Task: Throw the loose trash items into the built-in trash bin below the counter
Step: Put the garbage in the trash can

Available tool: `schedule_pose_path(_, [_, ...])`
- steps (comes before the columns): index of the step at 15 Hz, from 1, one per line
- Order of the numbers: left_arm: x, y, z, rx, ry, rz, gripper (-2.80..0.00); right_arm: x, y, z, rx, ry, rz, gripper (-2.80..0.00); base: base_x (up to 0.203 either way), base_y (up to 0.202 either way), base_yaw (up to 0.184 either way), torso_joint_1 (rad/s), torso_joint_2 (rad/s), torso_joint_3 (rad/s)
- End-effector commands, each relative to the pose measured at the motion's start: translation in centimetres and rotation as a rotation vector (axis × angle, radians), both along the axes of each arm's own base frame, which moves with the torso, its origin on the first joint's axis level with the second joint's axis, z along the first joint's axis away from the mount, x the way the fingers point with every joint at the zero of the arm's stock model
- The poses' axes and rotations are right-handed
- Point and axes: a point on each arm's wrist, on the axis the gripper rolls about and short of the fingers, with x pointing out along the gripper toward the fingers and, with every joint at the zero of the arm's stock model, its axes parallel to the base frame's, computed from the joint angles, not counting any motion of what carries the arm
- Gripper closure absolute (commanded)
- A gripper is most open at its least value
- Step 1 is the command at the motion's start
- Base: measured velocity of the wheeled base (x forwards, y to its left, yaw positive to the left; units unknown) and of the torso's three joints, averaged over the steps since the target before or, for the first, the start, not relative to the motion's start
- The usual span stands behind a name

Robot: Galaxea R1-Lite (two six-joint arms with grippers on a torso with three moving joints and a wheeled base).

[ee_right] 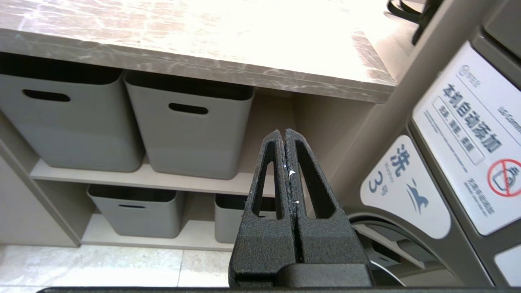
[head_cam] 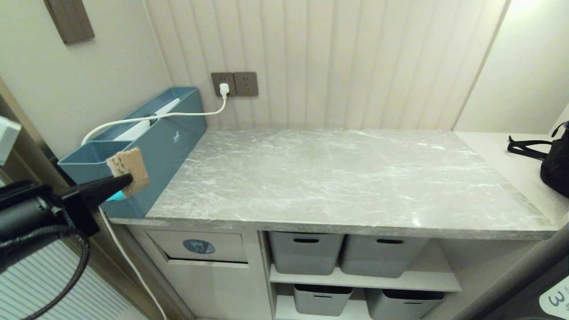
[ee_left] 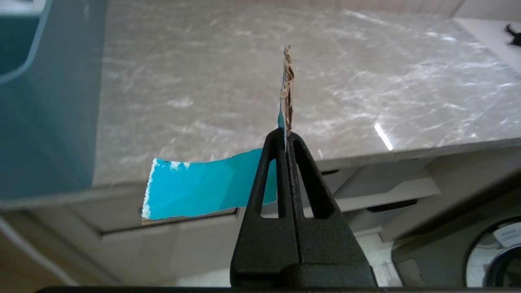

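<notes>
The left gripper (head_cam: 126,180) hangs at the left of the scene, off the near left corner of the counter (head_cam: 338,178), its black fingers (ee_left: 299,171) clamped tight on a torn scrap of brown cardboard (head_cam: 129,166). The scrap stands on edge above the fingertips, and a bright turquoise strip (ee_left: 203,189) of the same piece curls out to one side below the grip. In the head view the held scrap shows in front of the large teal-blue box (head_cam: 169,138), which sits along the left end of the counter against the wall, with a white cable (head_cam: 146,119) running from it up to a plug in the wall socket (head_cam: 223,89). The grey marble-look slab carries no other scraps that can be seen. The built-in trash bin (head_cam: 200,246) is below the counter at the left, a beige flap with a blue oval sticker, lower than and to the right of the held scrap. To its right, grey baskets (head_cam: 306,253) with slot handles fill two shelves. The right gripper (ee_right: 285,134) is pressed closed on nothing, low at the right in front of those baskets, beside a grey appliance panel (ee_right: 468,134) with printed labels. A black bag (head_cam: 555,164) rests on the pale surface at the far right.
</notes>
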Motion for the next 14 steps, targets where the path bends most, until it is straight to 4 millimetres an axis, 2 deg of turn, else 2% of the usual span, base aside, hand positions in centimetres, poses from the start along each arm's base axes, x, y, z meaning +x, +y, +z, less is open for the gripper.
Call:
schedule_pose_path(1, [-1.4, 0.3, -0.8, -0.001, -0.002, 0.013, 0.0, 0.0, 0.0, 0.0, -0.001, 0.002, -0.001, 0.0, 0.0, 0.0, 0.0, 0.0, 0.0, 0.0])
schedule_pose_path(6, [-2.3, 0.6, -4.5, 0.023, 0.115, 0.04, 0.0, 0.0, 0.0, 0.0, 0.03, -0.004, -0.002, 0.0, 0.0, 0.0, 0.0, -0.001, 0.01, 0.007])
schedule_pose_path(8, [-2.6, 0.6, -5.7, 0.027, 0.156, 0.033, 0.0, 0.0, 0.0, 0.0, 0.087, -0.011, -0.002, 0.0, 0.0, 0.0, 0.0, -0.138, 0.31, 0.154])
schedule_pose_path(11, [-2.4, 0.6, -6.7, 0.034, 0.207, 0.031, 0.0, 0.0, 0.0, -0.1, 0.415, -0.043, 0.021, 0.0, 0.0, 0.0, 0.0, -0.171, 0.38, 0.2])
schedule_pose_path(14, [-2.1, 0.5, -6.6, 0.033, 0.208, 0.03, 0.0, 0.3, 0.2, -0.6, 0.94, -0.067, 0.087, 0.0, 0.0, 0.0, 0.0, -0.05, 0.11, 0.064])
